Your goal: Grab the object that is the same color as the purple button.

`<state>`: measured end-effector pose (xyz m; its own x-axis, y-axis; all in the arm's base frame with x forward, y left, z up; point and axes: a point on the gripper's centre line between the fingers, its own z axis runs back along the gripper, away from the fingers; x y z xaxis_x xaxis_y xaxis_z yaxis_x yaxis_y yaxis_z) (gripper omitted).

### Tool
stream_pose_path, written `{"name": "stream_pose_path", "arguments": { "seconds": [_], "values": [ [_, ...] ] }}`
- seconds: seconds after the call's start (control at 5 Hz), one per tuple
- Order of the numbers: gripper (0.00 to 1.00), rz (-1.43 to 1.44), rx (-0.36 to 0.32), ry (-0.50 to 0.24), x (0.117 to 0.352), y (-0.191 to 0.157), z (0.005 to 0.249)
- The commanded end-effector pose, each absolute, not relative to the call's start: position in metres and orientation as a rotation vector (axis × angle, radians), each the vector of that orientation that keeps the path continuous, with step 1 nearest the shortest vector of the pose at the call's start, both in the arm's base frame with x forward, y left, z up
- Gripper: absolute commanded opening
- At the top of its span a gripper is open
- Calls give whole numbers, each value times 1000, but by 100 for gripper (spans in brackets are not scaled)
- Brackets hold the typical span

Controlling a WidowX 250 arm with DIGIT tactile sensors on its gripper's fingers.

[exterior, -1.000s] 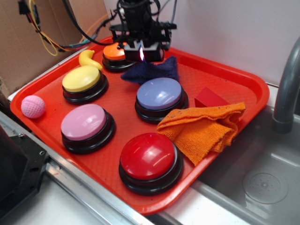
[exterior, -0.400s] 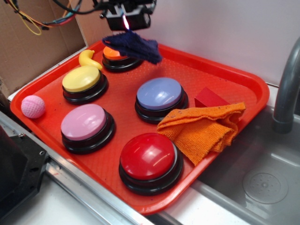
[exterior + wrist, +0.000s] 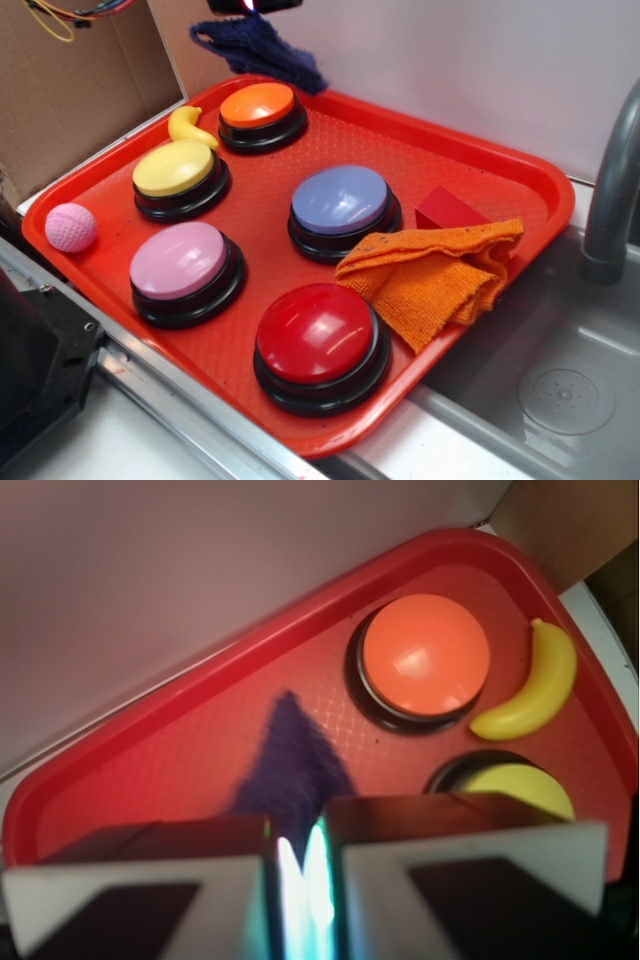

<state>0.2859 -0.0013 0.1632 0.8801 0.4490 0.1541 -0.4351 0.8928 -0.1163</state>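
Now claw (image 3: 297, 865) pinched tight on purple rag (image 3: 258, 47) (dangling), above tray (image 3: 455, 150) w/ buttons.

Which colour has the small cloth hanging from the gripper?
Dark purple-navy cloth; the exterior view shows it best.

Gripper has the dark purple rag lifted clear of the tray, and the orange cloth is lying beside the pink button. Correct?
Not quite. The orange cloth lies beside the red button, not the pink one, per the exterior view. The gripper does hold the dark purple rag above the tray.

Even bright light, glare on button domes; wrist view blurred near the tool (image 3: 297, 865).
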Motion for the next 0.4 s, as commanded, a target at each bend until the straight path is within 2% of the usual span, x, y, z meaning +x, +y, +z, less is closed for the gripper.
{"name": "stream_pose_path", "arguments": {
  "seconds": [0.0, 0.2],
  "values": [
    [0, 342, -114, -276, 271, 3, 207],
    [0, 346, -108, -255, 269, 6, 203]
  ]
}}
